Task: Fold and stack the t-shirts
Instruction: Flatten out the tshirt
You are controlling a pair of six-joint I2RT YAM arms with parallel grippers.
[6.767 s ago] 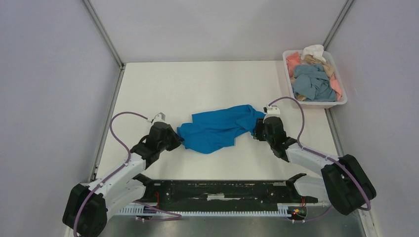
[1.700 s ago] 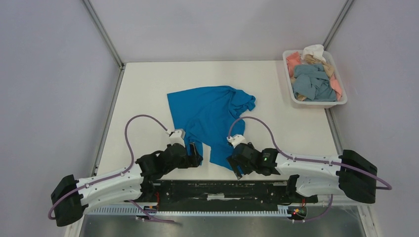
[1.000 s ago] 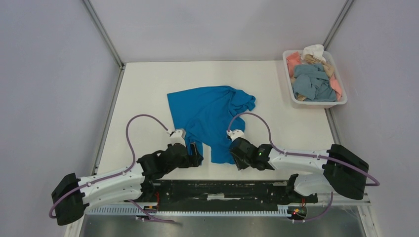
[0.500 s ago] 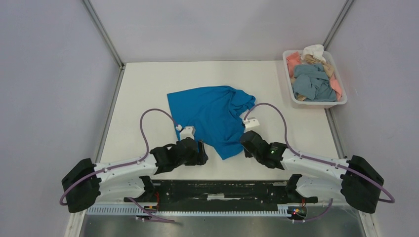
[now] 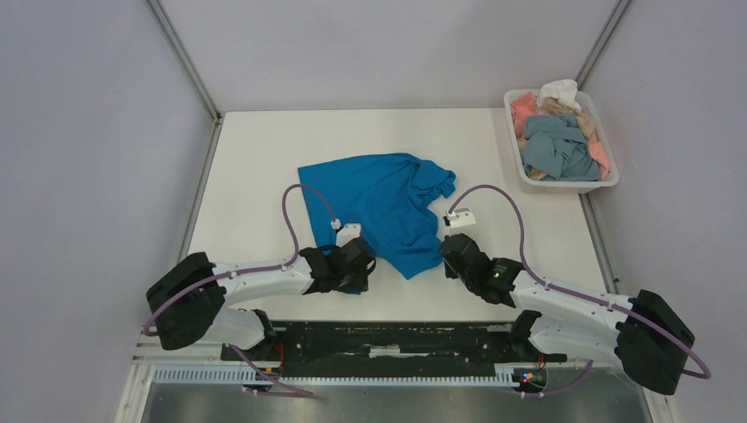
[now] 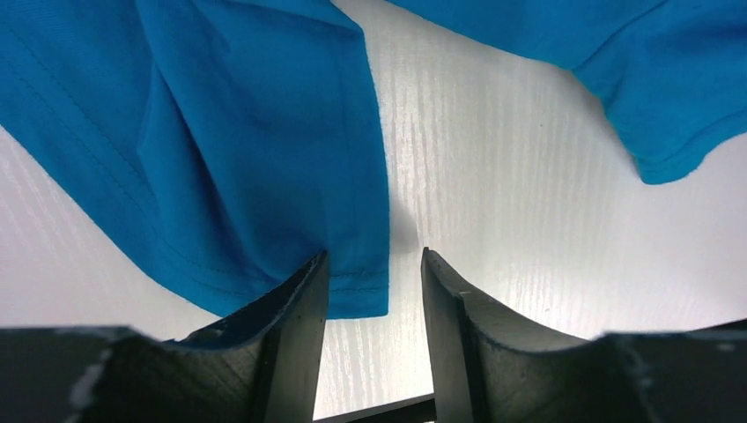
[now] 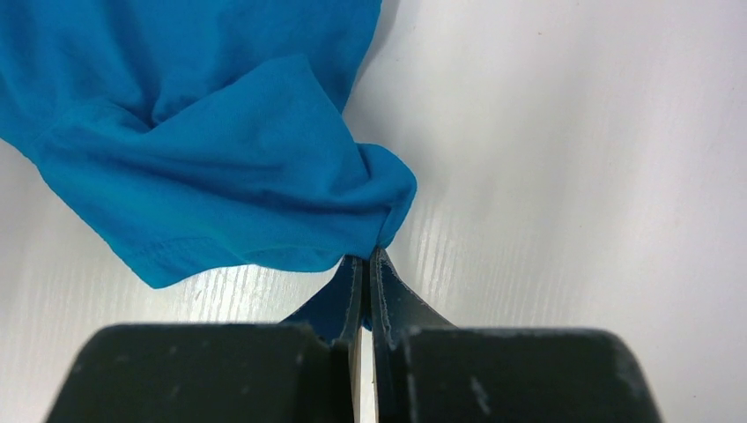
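My right gripper pinches the bright blue cloth t-shirt mid-frame; my left gripper straddles its hem, unclenched.

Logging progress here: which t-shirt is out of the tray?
The bright blue t-shirt, spread on the table; the other t-shirts, grey-blue, pink, tan and white, lie crumpled in the white tray.

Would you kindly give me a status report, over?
Right gripper shut on bright blue cloth t-shirt. Left gripper open, jaws astride its hem. Nothing in the way.
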